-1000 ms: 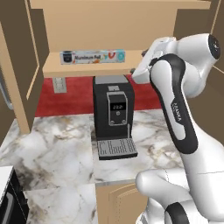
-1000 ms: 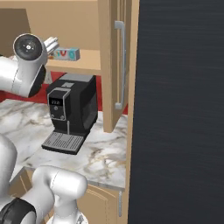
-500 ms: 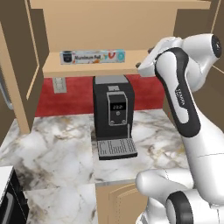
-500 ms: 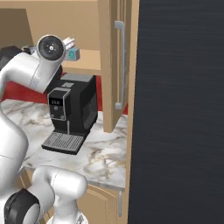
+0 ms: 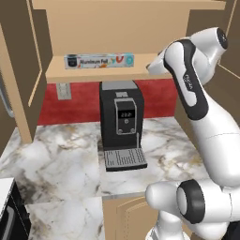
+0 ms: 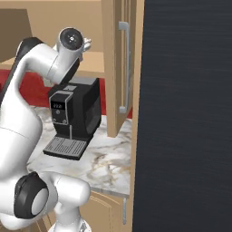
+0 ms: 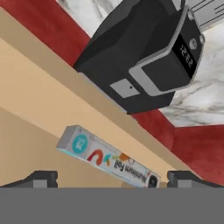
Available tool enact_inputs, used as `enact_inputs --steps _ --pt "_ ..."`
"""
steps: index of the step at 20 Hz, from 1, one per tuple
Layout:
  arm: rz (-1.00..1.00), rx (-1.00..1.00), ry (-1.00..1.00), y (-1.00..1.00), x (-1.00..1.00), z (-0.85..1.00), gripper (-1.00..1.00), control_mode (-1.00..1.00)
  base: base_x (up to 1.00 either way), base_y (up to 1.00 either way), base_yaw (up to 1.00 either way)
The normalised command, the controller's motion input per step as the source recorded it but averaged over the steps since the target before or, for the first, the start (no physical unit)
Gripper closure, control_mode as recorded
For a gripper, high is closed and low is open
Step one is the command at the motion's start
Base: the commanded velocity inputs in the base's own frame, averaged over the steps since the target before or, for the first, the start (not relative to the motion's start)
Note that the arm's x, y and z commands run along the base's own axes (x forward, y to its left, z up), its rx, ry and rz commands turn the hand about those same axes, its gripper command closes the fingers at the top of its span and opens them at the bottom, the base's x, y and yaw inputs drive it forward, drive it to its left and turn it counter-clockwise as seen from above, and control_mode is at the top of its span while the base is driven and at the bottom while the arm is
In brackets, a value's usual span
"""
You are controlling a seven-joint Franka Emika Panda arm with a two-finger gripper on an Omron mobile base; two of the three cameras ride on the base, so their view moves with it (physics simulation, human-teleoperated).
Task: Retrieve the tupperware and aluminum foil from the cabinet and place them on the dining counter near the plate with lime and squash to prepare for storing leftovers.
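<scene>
The aluminum foil lies lengthwise on the shelf board of the open cabinet, left of the arm. In the hand view the aluminum foil is a white and pale blue carton with a red V mark, lying across the tan shelf. My gripper is open, its two dark tips wide apart on either side of the carton and short of it, with nothing between them. In the right base view the gripper is up at shelf height. The tupperware, the dining counter and the plate are out of view.
A black coffee machine stands on the marbled counter right under the shelf. A tan cabinet door with a silver handle stands open to the right, beside a tall dark panel. The wall behind is red.
The arm has swung to the right and in toward the shelf, lifting its wrist. The jaws stayed open. The foil carton has not moved.
</scene>
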Motion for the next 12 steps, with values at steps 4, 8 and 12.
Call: enact_inputs --steps 4,8,12 --pt "-0.01 0.00 0.11 -0.16 0.51 0.00 -1.00 -1.00 0.00 0.00 0.00" --pt "0.00 0.00 0.00 0.00 0.47 -0.16 -1.00 -1.00 0.00 0.00 0.00" --pt "0.00 0.00 0.00 0.00 0.45 -0.29 -1.00 -1.00 0.00 0.00 0.00"
